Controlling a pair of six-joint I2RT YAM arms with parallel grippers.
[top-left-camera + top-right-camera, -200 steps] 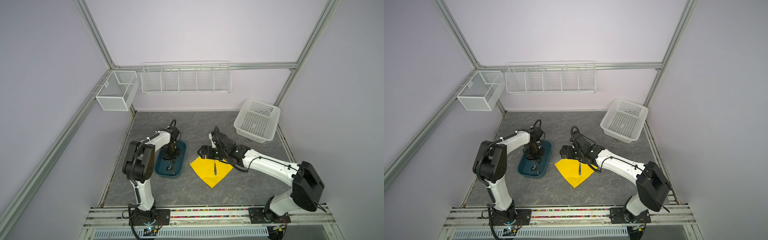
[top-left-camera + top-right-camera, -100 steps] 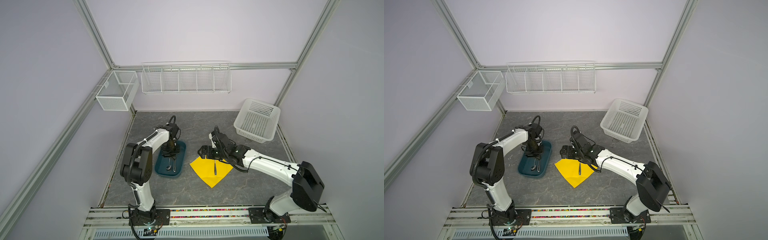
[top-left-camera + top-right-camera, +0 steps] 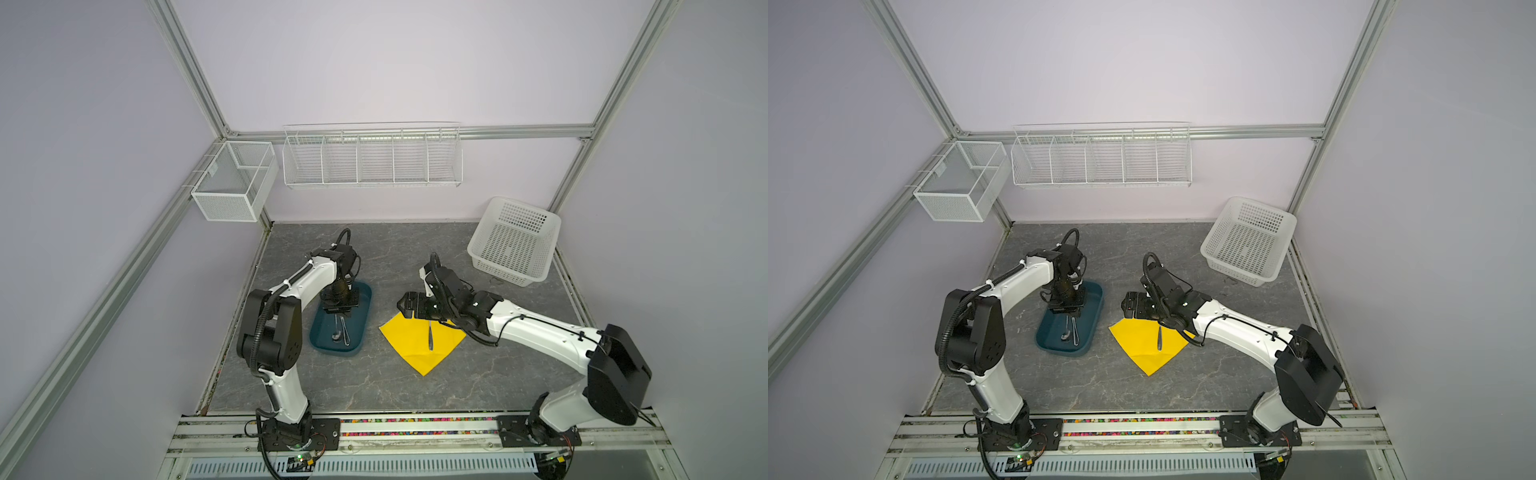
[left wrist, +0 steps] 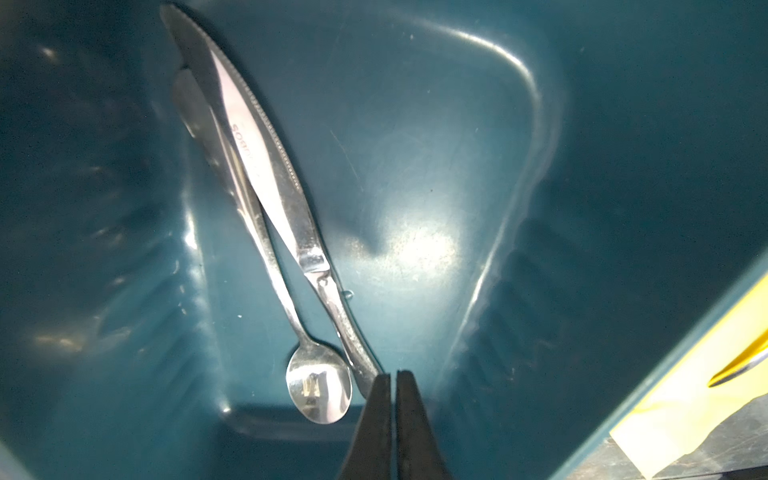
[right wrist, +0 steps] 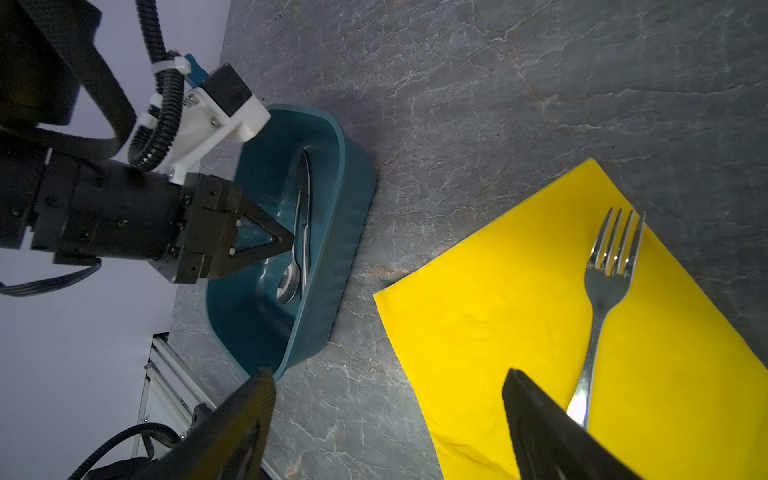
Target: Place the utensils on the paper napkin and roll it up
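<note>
The yellow paper napkin (image 3: 419,340) (image 3: 1144,340) (image 5: 540,316) lies flat on the table, and the fork (image 3: 431,338) (image 3: 1159,337) (image 5: 606,282) rests on it. The knife (image 4: 266,166) and the spoon (image 4: 318,386) lie side by side in the teal tray (image 3: 358,328) (image 4: 457,166). My left gripper (image 3: 338,315) (image 4: 393,376) points down into the tray. It is shut and empty, with its tips right beside the knife's handle end. My right gripper (image 3: 409,307) (image 5: 388,376) hovers open over the napkin's far corner, with nothing in it.
A white perforated basket (image 3: 513,241) stands at the back right of the table. A wire rack (image 3: 372,160) hangs on the back wall and a mesh box (image 3: 235,187) on the left frame. The tray's wall (image 5: 345,232) rises close beside the napkin's left edge.
My left arm's elbow has shifted only slightly to the left while its gripper stayed low in the tray. The right arm, the fork and the napkin have not moved.
</note>
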